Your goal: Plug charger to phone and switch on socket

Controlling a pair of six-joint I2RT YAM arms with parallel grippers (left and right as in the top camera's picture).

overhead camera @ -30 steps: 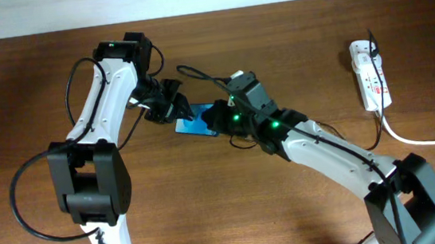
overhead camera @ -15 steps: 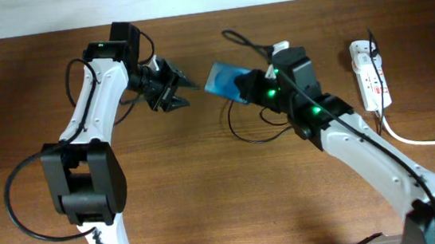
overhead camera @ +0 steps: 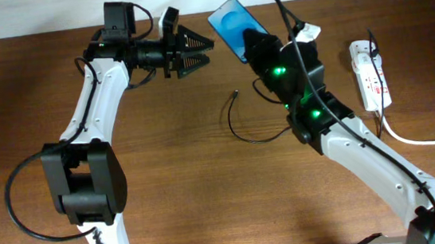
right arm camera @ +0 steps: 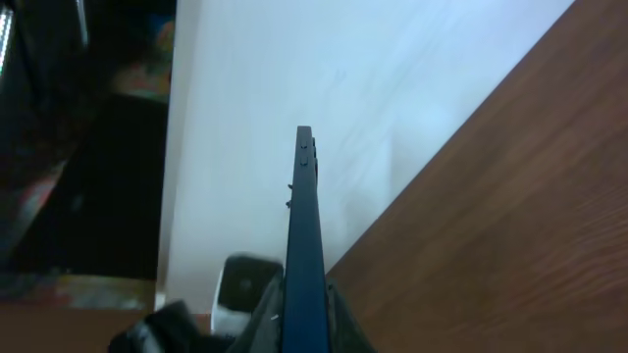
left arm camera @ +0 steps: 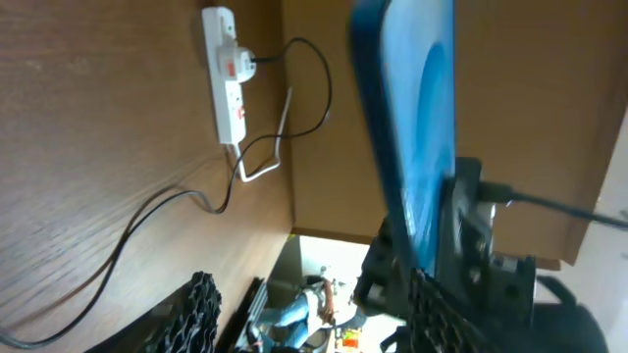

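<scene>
Phone first: the right gripper is clamped on one end and holds it up off the table, screen lit blue, long axis running from 11 to 5 o'clock in the overhead view. From the right wrist we see it edge-on. The left gripper hangs at about 8 o'clock from it, fingers spread apart and empty, pointing toward the screen. What matters next is handing the phone to the left gripper; the charger's plug tip lies loose on the wood at about 5 o'clock from the left gripper and 7 o'clock from the right, the cable looping away toward 6. We judge the left arm the free one to take the phone. The socket sits well apart at 4 o'clock of the phone, its white cord trailing off; nothing lies between the left gripper and the tip
</scene>
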